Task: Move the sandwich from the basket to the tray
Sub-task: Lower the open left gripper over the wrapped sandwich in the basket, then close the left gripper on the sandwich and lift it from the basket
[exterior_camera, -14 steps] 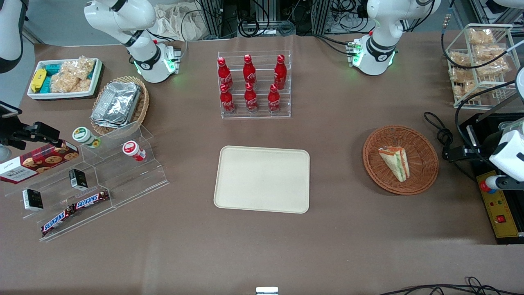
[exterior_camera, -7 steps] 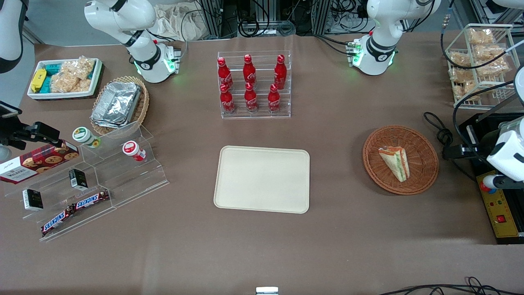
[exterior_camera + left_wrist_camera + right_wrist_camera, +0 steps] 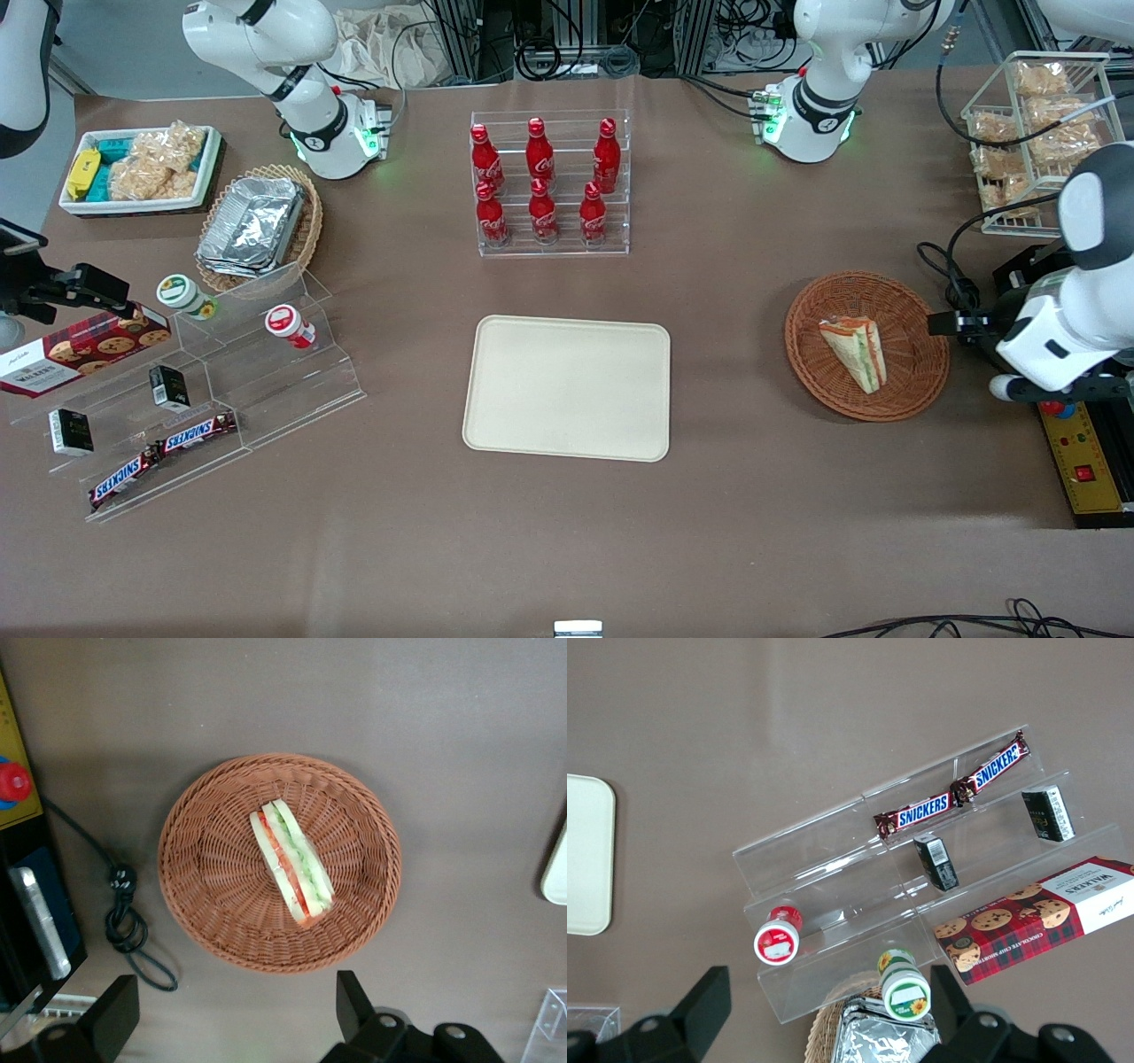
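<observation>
Counter (image 3: 762, 496) is lying open between tray (image 3: 567, 387) and basket (image 3: 866, 345). Basket is sitting toward working arm's end, sandwich (image 3: 291, 862) lying in its middle, long axis roughly across the finger line. Claw (image 3: 235, 1014) is hovering spread just outside the basket rim, holding nothing.

pincer (image 3: 235, 1014) fingertips cropped, tray (image 3: 556, 870) edge-cut

From the front we look steeply down on the whole table (image 3: 762, 532). Our left wrist camera faces straight down past the wide-spread gripper (image 3: 235, 1019) onto the basket (image 3: 354, 930) directly below it, close in. Both views share that basket and the tray (image 3: 567, 387) edge; the right wrist view shares the tray too.
</observation>
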Robot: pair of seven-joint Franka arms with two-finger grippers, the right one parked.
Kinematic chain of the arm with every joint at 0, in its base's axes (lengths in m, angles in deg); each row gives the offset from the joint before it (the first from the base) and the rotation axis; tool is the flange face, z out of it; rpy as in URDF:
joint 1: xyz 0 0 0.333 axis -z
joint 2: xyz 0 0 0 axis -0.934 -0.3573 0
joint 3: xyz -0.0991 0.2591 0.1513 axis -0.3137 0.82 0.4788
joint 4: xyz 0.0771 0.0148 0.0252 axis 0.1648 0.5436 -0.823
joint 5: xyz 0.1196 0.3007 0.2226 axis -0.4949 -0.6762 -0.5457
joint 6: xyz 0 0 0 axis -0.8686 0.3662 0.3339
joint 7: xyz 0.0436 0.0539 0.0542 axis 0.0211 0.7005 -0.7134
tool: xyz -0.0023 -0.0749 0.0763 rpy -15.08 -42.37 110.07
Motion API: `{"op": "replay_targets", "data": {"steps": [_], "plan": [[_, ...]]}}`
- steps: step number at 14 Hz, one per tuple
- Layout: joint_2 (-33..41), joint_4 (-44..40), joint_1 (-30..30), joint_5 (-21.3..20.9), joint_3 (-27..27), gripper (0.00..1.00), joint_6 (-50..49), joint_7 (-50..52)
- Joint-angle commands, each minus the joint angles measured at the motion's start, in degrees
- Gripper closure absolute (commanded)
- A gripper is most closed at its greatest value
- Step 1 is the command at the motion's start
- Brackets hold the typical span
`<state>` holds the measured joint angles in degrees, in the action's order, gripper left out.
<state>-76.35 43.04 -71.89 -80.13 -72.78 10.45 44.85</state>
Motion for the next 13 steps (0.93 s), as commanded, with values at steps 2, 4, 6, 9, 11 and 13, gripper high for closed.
{"op": "replay_targets", "data": {"steps": [2,4,6,9,11,13], "plan": [[4.15,12.87,0.36,0.57,0.25,0.01,8.68,3.03],[3.53,16.91,0.89,0.48,0.16,0.01,14.47,8.12],[2.05,17.98,1.07,0.40,-0.01,0.01,16.43,11.82],[-1.21,18.24,1.07,0.40,-0.10,0.01,18.97,20.07],[-2.62,20.52,1.07,0.40,-0.10,0.01,23.88,26.66],[-3.06,24.21,1.07,0.48,-0.10,0.01,28.81,27.92]]}}
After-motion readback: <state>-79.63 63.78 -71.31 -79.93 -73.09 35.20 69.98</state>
